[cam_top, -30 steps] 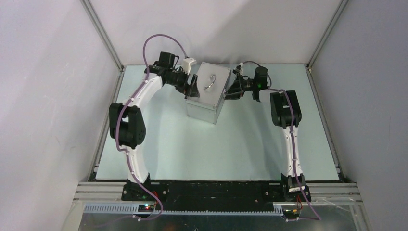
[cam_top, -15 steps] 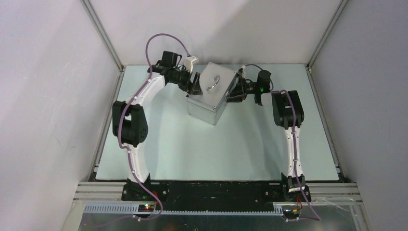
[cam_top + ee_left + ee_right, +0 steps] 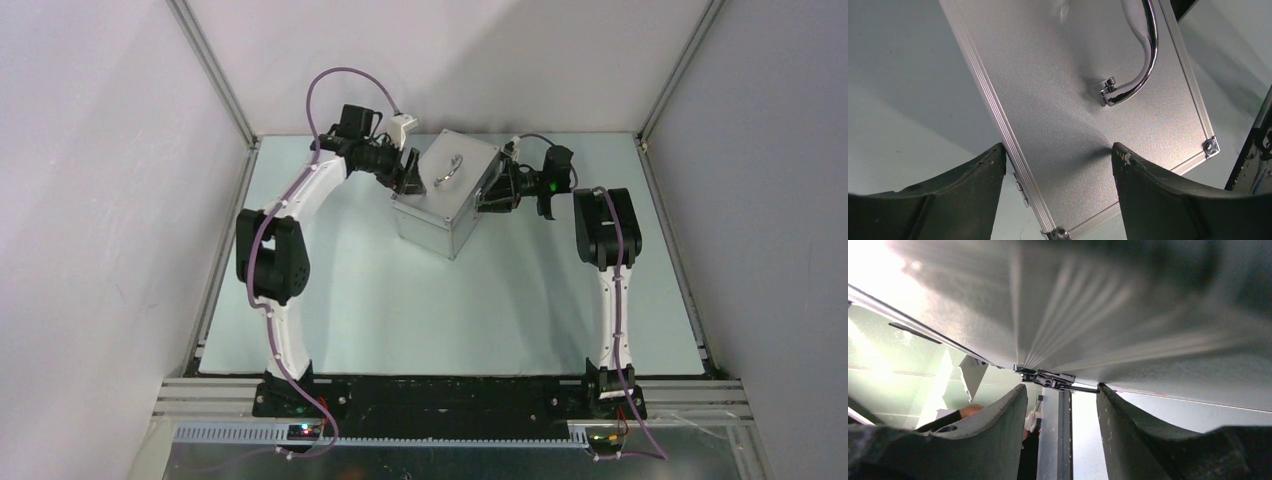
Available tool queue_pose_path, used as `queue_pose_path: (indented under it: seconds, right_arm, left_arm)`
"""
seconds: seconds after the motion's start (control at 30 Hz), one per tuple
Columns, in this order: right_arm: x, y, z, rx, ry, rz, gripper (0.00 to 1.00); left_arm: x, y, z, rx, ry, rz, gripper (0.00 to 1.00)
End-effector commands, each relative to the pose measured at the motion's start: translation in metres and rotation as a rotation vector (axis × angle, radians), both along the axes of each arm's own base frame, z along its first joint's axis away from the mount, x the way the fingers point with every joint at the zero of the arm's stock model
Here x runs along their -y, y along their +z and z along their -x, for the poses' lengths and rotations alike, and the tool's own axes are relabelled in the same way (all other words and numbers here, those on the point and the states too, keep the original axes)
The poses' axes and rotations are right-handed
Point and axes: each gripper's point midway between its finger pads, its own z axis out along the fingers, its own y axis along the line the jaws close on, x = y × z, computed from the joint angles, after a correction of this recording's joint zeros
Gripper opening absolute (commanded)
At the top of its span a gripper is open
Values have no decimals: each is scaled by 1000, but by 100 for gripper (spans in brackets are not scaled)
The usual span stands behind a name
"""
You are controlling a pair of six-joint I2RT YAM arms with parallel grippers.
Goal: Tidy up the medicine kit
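The medicine kit, a silver aluminium case with a curved handle on its shut lid, stands at the back of the table, turned at an angle. My left gripper is at its left side. In the left wrist view it is open astride the lid's corner: one finger outside the edge rail, the other on the lid below the handle. My right gripper is at the case's right side, open just under a latch, with nothing between its fingers.
The pale green table top runs from the case to the arm bases. White enclosure walls and aluminium frame posts close in the back and both sides, just behind the case.
The case has turned and shifted a little to the right. Both grippers have moved with it, and the right gripper's jaws have narrowed.
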Motion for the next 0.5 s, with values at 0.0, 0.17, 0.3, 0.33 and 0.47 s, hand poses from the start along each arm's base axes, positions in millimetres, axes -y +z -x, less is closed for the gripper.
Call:
queue_pose_path:
  seconds: [0.0,0.17,0.3,0.33,0.47]
  right_arm:
    - [10,80,14,234,41,-23,55]
    - [13,68,5,191,6,-21,54]
    - [18,52,-11,145,-45,-12,54]
    - [18,49,-15,147,-56,-11,54]
    - [17,40,-23,134,-77,-6,54]
  left_arm:
    - [9,-30,3,-9,-31,-84,77]
    - [8,-47,2,2,-21,-162,74]
    - [16,-46,9,-9,-56,-133,74]
    - [19,-43,11,-8,-66,-120,74]
    - [24,-11,1,81,-68,-105,73]
